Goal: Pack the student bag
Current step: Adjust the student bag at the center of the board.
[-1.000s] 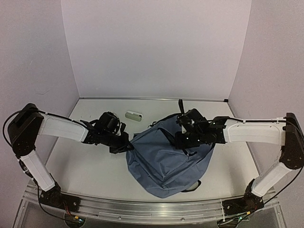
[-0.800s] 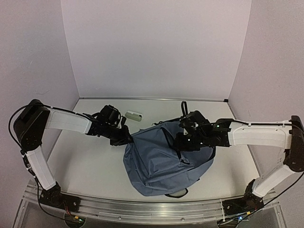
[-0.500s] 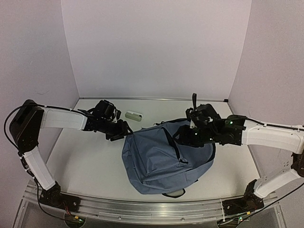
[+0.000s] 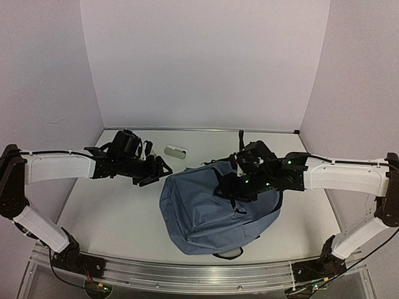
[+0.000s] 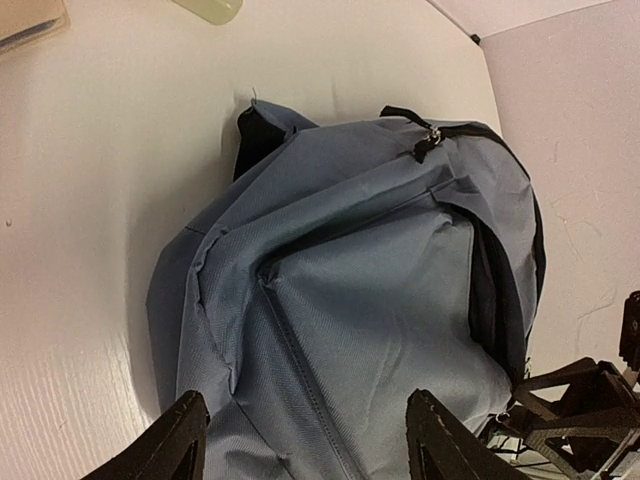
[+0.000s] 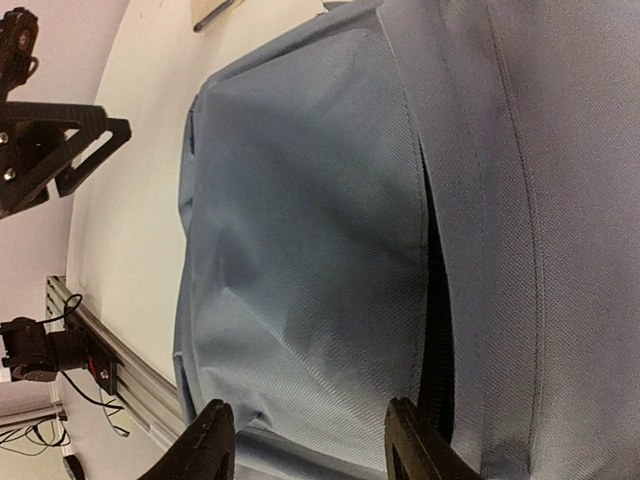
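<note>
Big soft dusty-blue cloth backpack lies floppy. The left gripper & right gripper r both spread wide, holding nothing, so it may slip or flop shut.

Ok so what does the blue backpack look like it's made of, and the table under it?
The student bag looks like woven synthetic cloth, perhaps nylon: matte dusty blue, fine visible weave, soft creases, stitched seams. The table looks hard and smooth, white with slight sheen, possibly laminate or painted board.
</note>
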You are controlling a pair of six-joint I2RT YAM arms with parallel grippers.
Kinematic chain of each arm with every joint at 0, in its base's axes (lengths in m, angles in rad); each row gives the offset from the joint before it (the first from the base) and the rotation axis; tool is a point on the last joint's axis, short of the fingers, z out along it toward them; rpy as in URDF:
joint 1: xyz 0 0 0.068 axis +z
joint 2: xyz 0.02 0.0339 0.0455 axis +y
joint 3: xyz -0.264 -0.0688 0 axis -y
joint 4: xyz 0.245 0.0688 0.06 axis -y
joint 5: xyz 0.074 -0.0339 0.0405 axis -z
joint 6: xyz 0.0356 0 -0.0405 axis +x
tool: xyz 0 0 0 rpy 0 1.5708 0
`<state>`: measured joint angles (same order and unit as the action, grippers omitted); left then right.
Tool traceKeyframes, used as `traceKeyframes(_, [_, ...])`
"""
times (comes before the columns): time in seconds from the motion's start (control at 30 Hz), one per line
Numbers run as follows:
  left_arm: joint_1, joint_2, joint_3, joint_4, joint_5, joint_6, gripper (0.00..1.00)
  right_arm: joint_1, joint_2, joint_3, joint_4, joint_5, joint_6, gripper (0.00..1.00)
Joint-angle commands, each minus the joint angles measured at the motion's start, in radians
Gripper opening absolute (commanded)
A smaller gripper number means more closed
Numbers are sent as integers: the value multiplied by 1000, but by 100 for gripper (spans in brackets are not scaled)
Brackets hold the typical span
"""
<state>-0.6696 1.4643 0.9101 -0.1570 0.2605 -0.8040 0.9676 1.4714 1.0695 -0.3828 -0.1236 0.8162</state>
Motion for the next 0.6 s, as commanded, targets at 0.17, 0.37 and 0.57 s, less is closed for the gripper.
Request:
traceKeyframes(0.17, [-45,-32,-22,18,-22,-31,68,4,84,55,-109,176,41,52])
traceKeyframes(0.37, [-67,-23,-23,11,-34,-36,69,3,75,54,-152,220,56,60])
traceKeyframes(0.57, [-91,-16,-29,16,-48,-46,69,4,100,21,-133,143,51,65])
